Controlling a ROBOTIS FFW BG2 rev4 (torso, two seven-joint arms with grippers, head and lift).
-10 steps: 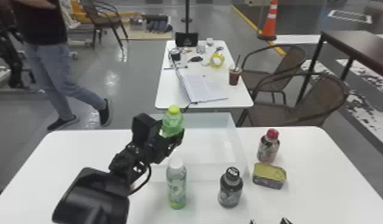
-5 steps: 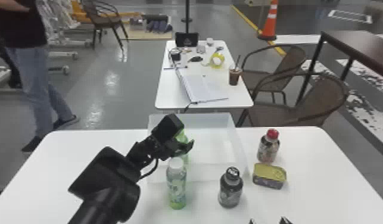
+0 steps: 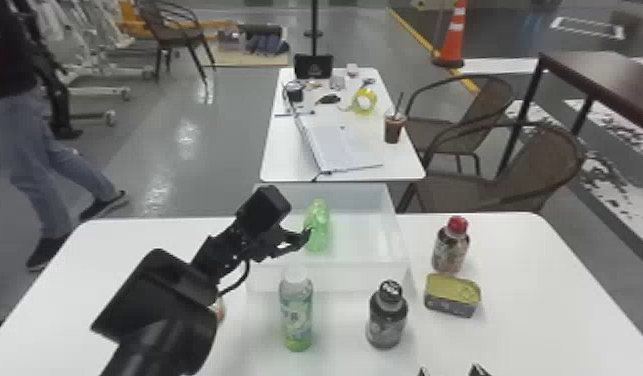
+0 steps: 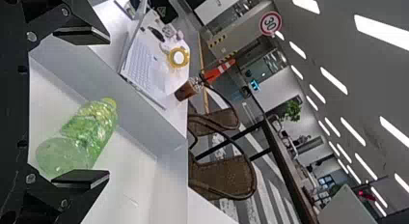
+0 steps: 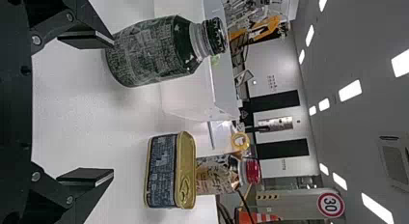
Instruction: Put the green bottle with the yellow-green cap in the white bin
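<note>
Green bottle with the yellow-green cap [image 3: 318, 231], one: inside the white bin [image 3: 330, 278], tilted in the left wrist view, base toward the left gripper [image 3: 306, 237], cap pointing away; whether it touches a finger cannot be told. Left gripper, one: fingers spread, clamped on nothing, above the bin. Right gripper [image 3: 451, 371], one: at the near edge of the head view, fingers apart and empty. Other bottles, three, all upright on the white table [image 3: 530, 300]: one white-capped bottle [image 3: 296, 320], pale green, printed label, just in front of the bin; one dark bottle [image 3: 386, 327], black cap, label dense with pale lettering; one red-capped bottle [image 3: 450, 252], illustrated label, to the right of the bin. Tin [image 3: 452, 296], one: yellow lid with ring pull, dark sides carrying small light print, between the dark bottle and the red-capped one. Partly hidden item, red and white [image 3: 220, 309], one: behind the left arm, kind uncertain. Rear table [image 3: 280, 167]: one open laptop [image 3: 342, 150], one iced drink [image 3: 393, 130], one roll of yellow tape [image 3: 364, 101]. Farther off: one orange traffic cone [image 3: 453, 40]; one round red-rimmed sign [image 5: 331, 204] bearing a number.
</note>
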